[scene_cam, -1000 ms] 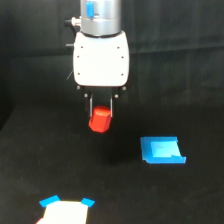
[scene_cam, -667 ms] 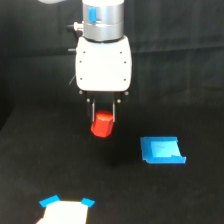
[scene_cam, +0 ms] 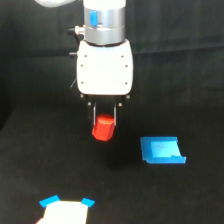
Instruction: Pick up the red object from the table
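The red object [scene_cam: 103,129], a small red-orange stubby block, hangs between the two thin fingers of my gripper [scene_cam: 104,123] in the middle of the exterior view. The gripper is shut on it and holds it above the black table [scene_cam: 40,170]. The white gripper body and the arm's grey wrist rise above it. The block's upper part is partly hidden by the fingers.
A flat blue square piece [scene_cam: 161,150] lies on the table toward the exterior view's right of the gripper. A white piece with blue corners [scene_cam: 66,210] sits at the bottom edge, left of centre. The black backdrop blends with the table.
The gripper has moved down a little with the red object in it, and the object is lower above the table than before. The blue piece has not moved.
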You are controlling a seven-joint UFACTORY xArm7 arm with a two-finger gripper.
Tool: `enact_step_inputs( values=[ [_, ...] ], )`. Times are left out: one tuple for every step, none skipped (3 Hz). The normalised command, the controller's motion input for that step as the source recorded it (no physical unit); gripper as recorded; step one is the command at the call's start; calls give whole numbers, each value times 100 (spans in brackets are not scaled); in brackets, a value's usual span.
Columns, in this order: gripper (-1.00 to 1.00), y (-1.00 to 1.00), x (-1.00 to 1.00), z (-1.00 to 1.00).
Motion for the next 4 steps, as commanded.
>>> enact_step_inputs(
  values=[
    [-75,28,-11,10],
    [-87,34,25,59],
    [-97,44,-22,8],
    [-32,-61,-14,9]
  ],
)
